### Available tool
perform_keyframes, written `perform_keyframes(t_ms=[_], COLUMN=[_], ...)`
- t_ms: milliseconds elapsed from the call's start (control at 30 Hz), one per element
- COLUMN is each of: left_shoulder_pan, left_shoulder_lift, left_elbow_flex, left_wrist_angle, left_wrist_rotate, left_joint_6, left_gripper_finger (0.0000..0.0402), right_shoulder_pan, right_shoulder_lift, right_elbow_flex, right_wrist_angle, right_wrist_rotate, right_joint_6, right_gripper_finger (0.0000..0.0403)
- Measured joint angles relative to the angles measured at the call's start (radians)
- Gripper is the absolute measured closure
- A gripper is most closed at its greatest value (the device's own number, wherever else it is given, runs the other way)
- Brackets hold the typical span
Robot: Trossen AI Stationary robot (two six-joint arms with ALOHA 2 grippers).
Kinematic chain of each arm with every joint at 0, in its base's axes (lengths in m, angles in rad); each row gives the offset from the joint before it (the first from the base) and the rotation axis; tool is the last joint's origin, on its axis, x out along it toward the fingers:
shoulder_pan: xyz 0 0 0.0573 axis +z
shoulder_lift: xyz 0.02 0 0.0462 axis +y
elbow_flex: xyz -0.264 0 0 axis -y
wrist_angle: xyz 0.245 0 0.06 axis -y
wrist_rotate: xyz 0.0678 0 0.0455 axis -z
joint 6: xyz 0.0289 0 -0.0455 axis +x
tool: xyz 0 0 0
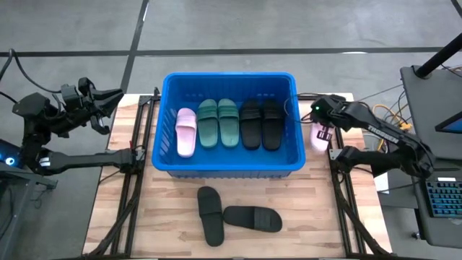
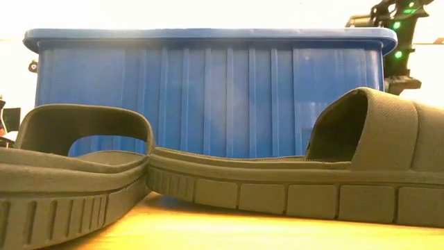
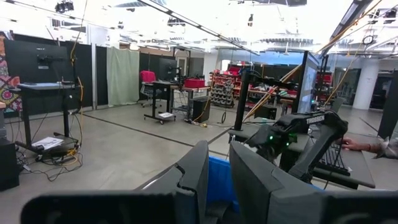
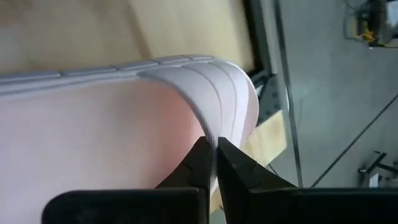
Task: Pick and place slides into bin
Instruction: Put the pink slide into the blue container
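Observation:
The blue bin (image 1: pixel 229 79) stands at the table's middle. It holds one pale pink slide (image 1: pixel 186 132), two green slides (image 1: pixel 218 123) and two black slides (image 1: pixel 260 123), lying side by side on its floor. Two more black slides (image 1: pixel 229 214) lie on the table near its front edge, close up in the low view (image 2: pixel 291 180). My right gripper (image 1: pixel 323 130) is just right of the bin, shut on a second pale pink slide (image 1: pixel 318 139). My left gripper (image 1: pixel 107 108) is open and empty, raised over the table's far left. My right gripper pinches the pink slide's top strap at its edge (image 4: pixel 219 127) between its two fingertips (image 4: pixel 198 163). The fingers come from above, pointing down. The slide sits beside the bin's right wall; whether it is clear of the table I cannot tell.
Bare wooden table (image 1: pixel 303 224) lies in front of the bin around the two black slides. Black frame rails (image 1: pixel 133 195) run along both table sides. A desk with a keyboard (image 1: pixel 444 198) stands to the right. In the left wrist view a person's hand (image 3: pixel 351 144) shows beyond the table.

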State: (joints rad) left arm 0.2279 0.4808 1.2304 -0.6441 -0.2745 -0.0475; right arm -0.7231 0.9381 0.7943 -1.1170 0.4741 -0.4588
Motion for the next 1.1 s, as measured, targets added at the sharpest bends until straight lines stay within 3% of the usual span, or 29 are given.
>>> perform_keyframes(t_ms=[500, 800, 1100], left_shoulder_pan=[0.000, 0.000, 0.000], left_shoulder_lift=[0.000, 0.000, 0.000], left_elbow_flex=[0.000, 0.000, 0.000], left_wrist_angle=[0.010, 0.009, 0.008], left_wrist_rotate=[0.000, 0.000, 0.000], left_joint_6=[0.001, 0.001, 0.001], left_gripper_finger=[0.0349, 0.0349, 0.0349], right_shoulder_pan=[0.000, 0.047, 0.195], right_shoulder_lift=[-0.038, 0.011, 0.128], right_elbow_flex=[0.321, 0.512, 0.647], right_wrist_angle=[-0.086, -0.083, -0.006], right_wrist_rotate=[0.032, -0.083, -0.157], right_joint_6=[0.081, 0.228, 0.329], right_gripper_finger=[0.0395, 0.0395, 0.0395])
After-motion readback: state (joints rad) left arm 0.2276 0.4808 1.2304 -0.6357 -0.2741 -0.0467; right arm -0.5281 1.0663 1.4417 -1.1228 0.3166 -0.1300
